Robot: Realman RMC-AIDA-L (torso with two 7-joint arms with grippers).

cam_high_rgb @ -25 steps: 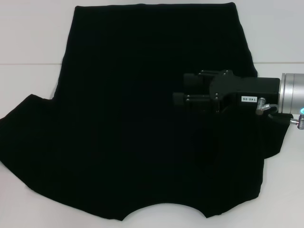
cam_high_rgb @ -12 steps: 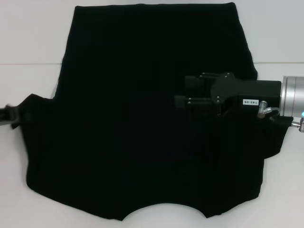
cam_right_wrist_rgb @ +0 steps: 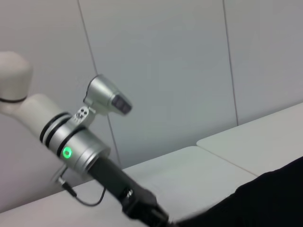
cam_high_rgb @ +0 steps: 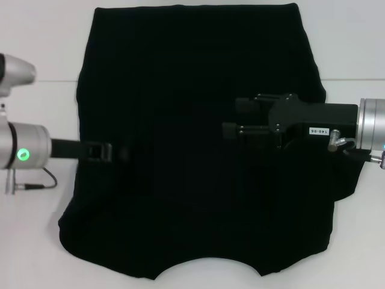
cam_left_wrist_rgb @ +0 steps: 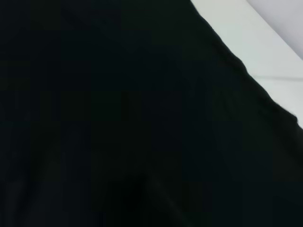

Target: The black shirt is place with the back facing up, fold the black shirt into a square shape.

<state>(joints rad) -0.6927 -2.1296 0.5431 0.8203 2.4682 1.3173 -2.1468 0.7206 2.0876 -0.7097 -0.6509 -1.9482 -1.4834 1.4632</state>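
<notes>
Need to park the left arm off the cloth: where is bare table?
Bare table lies beyond the left pincer, beside the shirt; another strip runs above the right pincer, past the shirt's edge. The middle is all shirt, with both pincers over it.

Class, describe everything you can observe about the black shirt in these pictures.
The black shirt is plain, soft-looking fabric lying mostly flat on the white table, curved neckline toward the robot. Its left-side sleeve is drawn in over the body, where the left gripper reaches; the right sleeve lies spread beneath the right gripper. No lettering shows.
</notes>
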